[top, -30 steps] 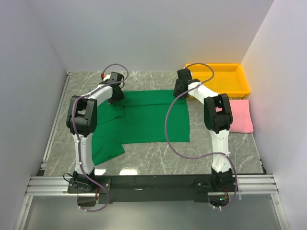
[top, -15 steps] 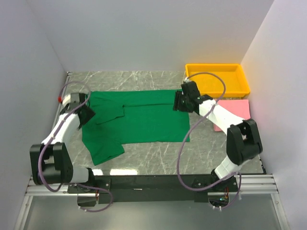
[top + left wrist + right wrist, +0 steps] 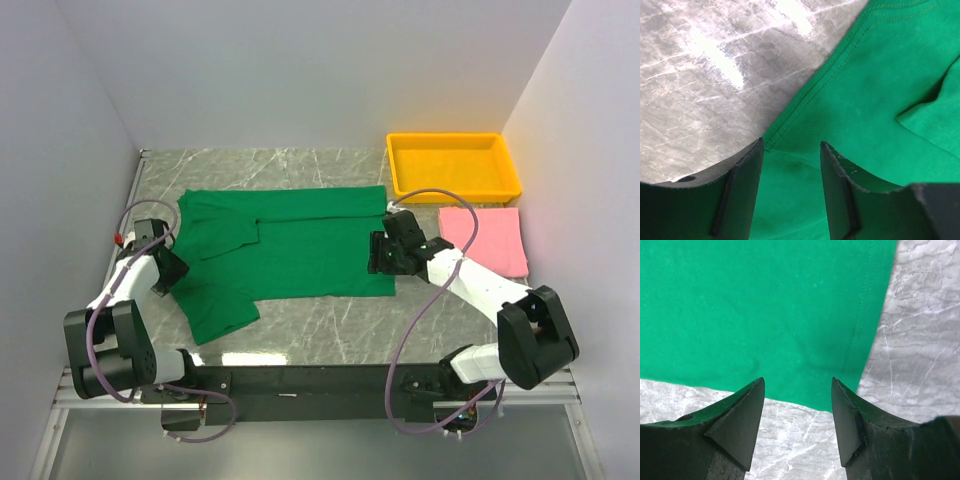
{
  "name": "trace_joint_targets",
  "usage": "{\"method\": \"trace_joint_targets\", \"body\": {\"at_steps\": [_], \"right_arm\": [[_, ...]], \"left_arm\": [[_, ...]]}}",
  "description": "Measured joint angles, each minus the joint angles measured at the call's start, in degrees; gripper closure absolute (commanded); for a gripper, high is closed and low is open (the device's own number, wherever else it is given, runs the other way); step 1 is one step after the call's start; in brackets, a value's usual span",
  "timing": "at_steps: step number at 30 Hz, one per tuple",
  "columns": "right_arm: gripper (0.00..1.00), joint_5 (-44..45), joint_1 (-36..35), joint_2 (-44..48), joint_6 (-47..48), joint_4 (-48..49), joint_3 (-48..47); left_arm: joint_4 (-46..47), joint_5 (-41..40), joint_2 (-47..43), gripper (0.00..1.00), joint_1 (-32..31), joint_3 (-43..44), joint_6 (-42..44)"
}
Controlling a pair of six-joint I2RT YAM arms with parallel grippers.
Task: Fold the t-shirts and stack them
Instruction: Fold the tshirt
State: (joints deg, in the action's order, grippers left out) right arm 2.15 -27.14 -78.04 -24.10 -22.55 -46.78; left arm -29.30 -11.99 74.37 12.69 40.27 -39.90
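The dark green t-shirt [image 3: 300,245] lies partly folded on the marble table, one sleeve folded in and its near left part [image 3: 215,310] sticking out toward me. My left gripper [image 3: 170,272] hovers open over the shirt's left edge [image 3: 810,95], green cloth lying flat under the gap between its fingers [image 3: 742,187]. The right gripper [image 3: 378,258] stands open above the shirt's near right corner [image 3: 840,390], and nothing is between its fingertips [image 3: 747,410]. The pink t-shirt [image 3: 487,238] lies folded flat at the right.
A yellow tray [image 3: 455,190] sits at the back right, just behind the pink shirt. White walls close in the table on the left, back and right. Bare marble [image 3: 330,320] runs along the near edge in front of the green shirt.
Both arms have swung back from the shirt's far edge toward me, the left to the shirt's left edge, the right to its near right corner. The green shirt now lies partly folded.
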Motion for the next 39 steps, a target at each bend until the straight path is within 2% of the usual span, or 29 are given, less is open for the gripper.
{"method": "trace_joint_targets", "body": {"at_steps": [18,20,25,26,27,34,39], "right_arm": [[0.38,0.2,0.0,2.0,0.2,3.2,3.7],[0.39,0.4,0.0,2.0,0.2,3.2,3.9],[0.40,2.0,0.0,2.2,0.0,2.4,4.1],[0.40,2.4,0.1,2.4,-0.2,2.1,4.1],[0.41,2.9,0.2,2.6,-0.3,1.7,4.2],[0.42,4.5,3.3,4.5,-2.3,-1.7,5.8],[0.46,4.6,4.6,4.5,-4.4,-3.6,7.1]], "left_arm": [[0.6,-1.9,7.2,0.52,0.0,1.0,1.6],[0.5,-2.2,7.6,0.57,0.0,1.3,1.6],[0.7,-2.3,8.2,0.85,0.0,1.8,1.7],[0.8,-2.3,8.2,0.94,0.0,1.8,1.7],[0.8,-2.2,8.2,0.98,0.0,1.8,1.6],[0.5,-2.3,8.1,0.99,0.0,1.9,1.8],[-0.3,-2.3,7.2,0.99,0.0,1.9,1.8]]}}
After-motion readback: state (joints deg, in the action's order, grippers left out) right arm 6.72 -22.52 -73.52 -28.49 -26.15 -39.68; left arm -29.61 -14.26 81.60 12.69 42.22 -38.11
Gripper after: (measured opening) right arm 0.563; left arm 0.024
